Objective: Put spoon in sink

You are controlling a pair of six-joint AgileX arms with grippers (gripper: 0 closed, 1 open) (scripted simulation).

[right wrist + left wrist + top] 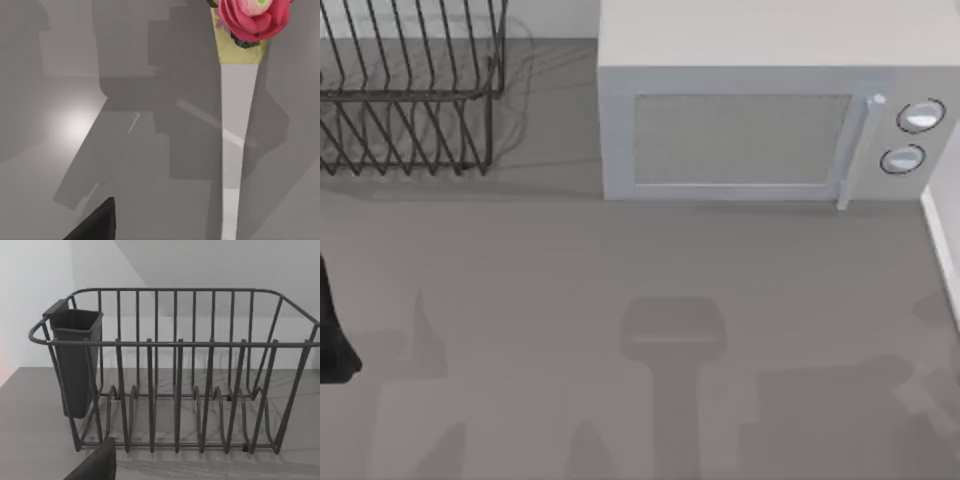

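**Counter with rack and microwave, arms at the edges**

Top view: wire dish rack sits at the table's far left corner, a microwave to its right. A dark part of the left arm shows at the left edge.

Left wrist view: the rack stands close ahead, a dark cutlery cup hung on one end. Whether either gripper is released or clenched, I cannot tell.

Right wrist view: a pink flower tops a pale tapering strip.
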